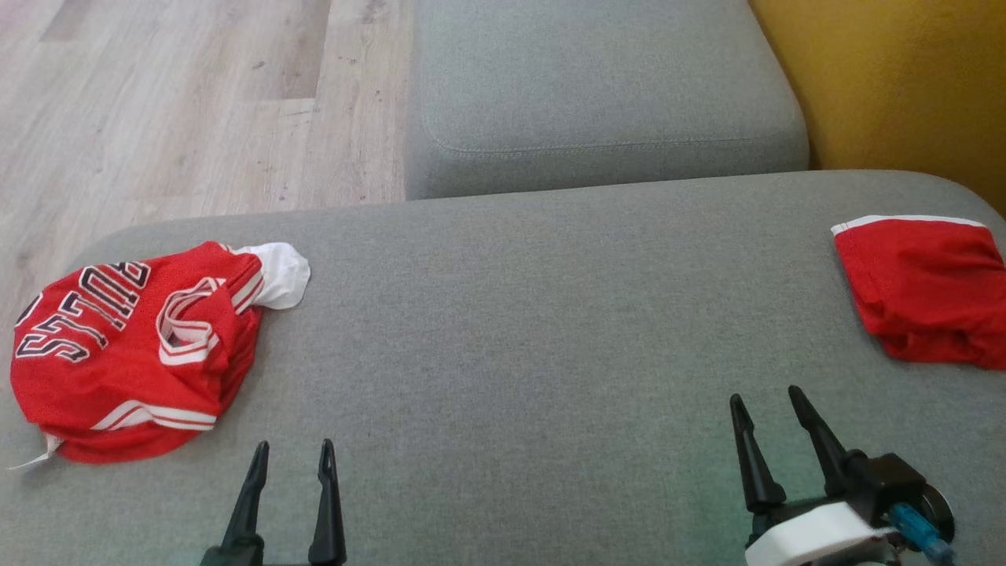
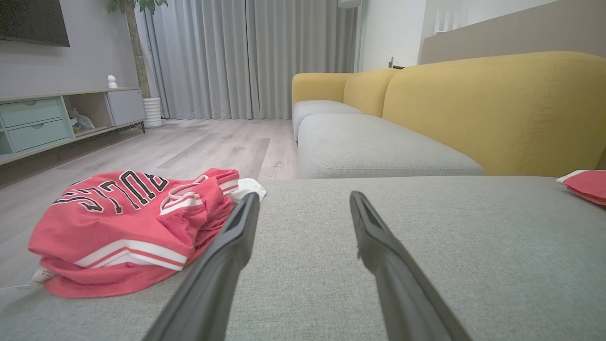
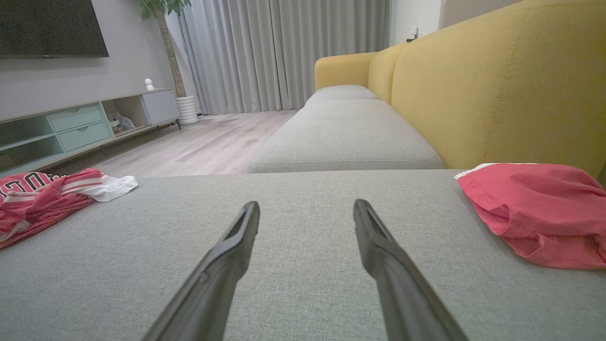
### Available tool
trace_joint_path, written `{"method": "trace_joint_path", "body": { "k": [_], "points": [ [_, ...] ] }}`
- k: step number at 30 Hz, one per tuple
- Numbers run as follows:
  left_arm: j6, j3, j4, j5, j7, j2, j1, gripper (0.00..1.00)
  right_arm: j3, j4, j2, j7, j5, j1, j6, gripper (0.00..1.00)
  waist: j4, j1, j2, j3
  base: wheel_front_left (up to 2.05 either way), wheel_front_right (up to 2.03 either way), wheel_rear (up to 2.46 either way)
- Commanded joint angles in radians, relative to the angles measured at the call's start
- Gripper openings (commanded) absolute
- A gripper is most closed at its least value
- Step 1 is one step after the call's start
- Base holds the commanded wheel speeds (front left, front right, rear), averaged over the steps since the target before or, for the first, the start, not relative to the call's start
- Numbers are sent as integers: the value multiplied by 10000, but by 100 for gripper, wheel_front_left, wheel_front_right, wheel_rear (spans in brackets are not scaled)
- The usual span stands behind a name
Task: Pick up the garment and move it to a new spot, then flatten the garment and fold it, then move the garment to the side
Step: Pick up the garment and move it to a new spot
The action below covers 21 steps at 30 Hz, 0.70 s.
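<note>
Jersey (image 1: 126,346): crumpled, left end of grey cushion (image 1: 511,314) | left gripper (image 1: 294,445): fingers spread, empty, near jersey | right gripper (image 1: 764,393): fingers spread, empty, near second red garment (image 1: 923,291)

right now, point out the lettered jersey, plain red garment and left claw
lettered jersey (image 1: 102,385), head view, red panel under lettering
plain red garment (image 1: 927,291), head view, cloth middle
left claw (image 1: 294,445), head view, midway between fingertips

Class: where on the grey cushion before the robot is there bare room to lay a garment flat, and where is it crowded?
The middle of the grey cushion is bare, bordered by the jersey on the left, the other red garment on the right, and the open left gripper and right gripper nearest the robot. Both ends are crowded.
</note>
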Motion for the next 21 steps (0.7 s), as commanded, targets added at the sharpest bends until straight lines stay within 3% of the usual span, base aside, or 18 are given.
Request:
{"method": "trace_joint_path", "body": {
  "k": [1,13,21],
  "points": [
    [21,417,-262,110,-51,-22,-549,100,128,-383,28,-120,-46,-374,-7,100,-8,-1,-1,30,0,0,0],
    [-14,566,-264,214,-51,-22,-587,100,-34,-329,81,-120,-96,-459,-7,100,16,-1,-1,38,0,0,0],
    [-34,574,-263,290,-51,-22,-682,100,-175,-405,106,-120,-93,-390,-7,100,894,-1,-1,102,0,0,0]
  ]
}}
